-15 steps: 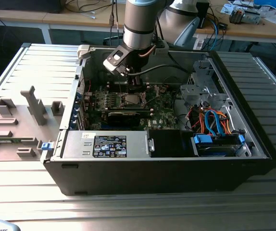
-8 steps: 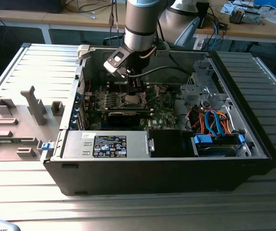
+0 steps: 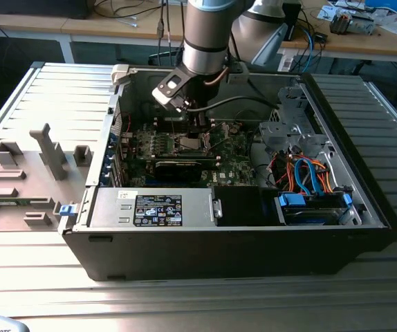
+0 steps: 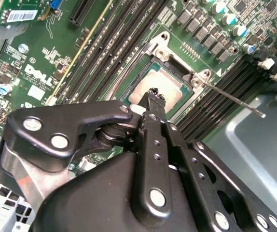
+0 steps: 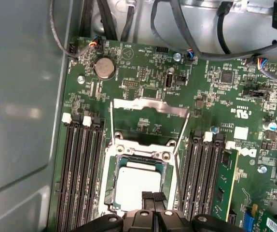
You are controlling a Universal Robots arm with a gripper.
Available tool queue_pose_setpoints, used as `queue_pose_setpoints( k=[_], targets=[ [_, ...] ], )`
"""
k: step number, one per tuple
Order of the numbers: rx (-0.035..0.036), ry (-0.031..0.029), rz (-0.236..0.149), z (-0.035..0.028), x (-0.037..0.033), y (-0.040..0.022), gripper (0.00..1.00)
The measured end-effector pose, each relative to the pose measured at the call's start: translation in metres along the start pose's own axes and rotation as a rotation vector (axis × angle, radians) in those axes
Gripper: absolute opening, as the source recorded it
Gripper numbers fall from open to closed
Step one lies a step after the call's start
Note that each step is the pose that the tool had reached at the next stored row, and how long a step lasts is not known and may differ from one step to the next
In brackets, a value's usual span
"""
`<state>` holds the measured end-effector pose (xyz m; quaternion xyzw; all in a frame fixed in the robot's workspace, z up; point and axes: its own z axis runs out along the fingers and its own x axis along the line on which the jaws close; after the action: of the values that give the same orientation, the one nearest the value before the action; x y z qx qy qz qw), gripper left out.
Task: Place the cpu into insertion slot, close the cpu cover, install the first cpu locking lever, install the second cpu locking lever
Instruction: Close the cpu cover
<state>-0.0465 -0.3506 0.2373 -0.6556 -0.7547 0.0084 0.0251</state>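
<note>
Matt silvery metal cpu, sheeny black metal pincer

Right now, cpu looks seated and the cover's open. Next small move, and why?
Probably lift the gripper straight up off the cpu. The cpu lies flat in the insertion slot, the gripper sits shut right over it, and the cpu cover stands open, so the gripper likely has to clear before the cover can swing down.

White lettering and a logo stand on the green motherboard; a black printed sticker sits on the grey metal box.
</note>
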Motion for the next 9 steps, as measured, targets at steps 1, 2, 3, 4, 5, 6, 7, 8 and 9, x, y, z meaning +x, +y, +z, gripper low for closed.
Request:
queue_pose_setpoints(
  k=[1,2,3,4,5,6,7,8,9],
  targets=[
    [-0.0001,0.0001,0.002,0.0000,-0.0002,0.0008,0.11],
    [-0.0002,0.0003,0.005,-0.0002,-0.0003,0.0016,0.11],
    [-0.0002,0.0003,0.007,-0.0004,-0.0003,0.0022,0.11],
    [-0.0003,0.0004,0.009,-0.0010,-0.0005,0.0029,0.11],
    [-0.0003,0.0004,0.010,-0.0016,-0.0007,0.0033,0.11],
    [-0.0003,0.0004,0.011,-0.0027,-0.0008,0.0037,0.11],
    [-0.0003,0.0005,0.011,-0.0037,-0.0009,0.0042,0.11],
    [-0.0004,0.0005,0.012,-0.0044,-0.0010,0.0046,0.11],
    [-0.0004,0.0006,0.012,-0.0049,-0.0011,0.0049,0.11]
  ],
)
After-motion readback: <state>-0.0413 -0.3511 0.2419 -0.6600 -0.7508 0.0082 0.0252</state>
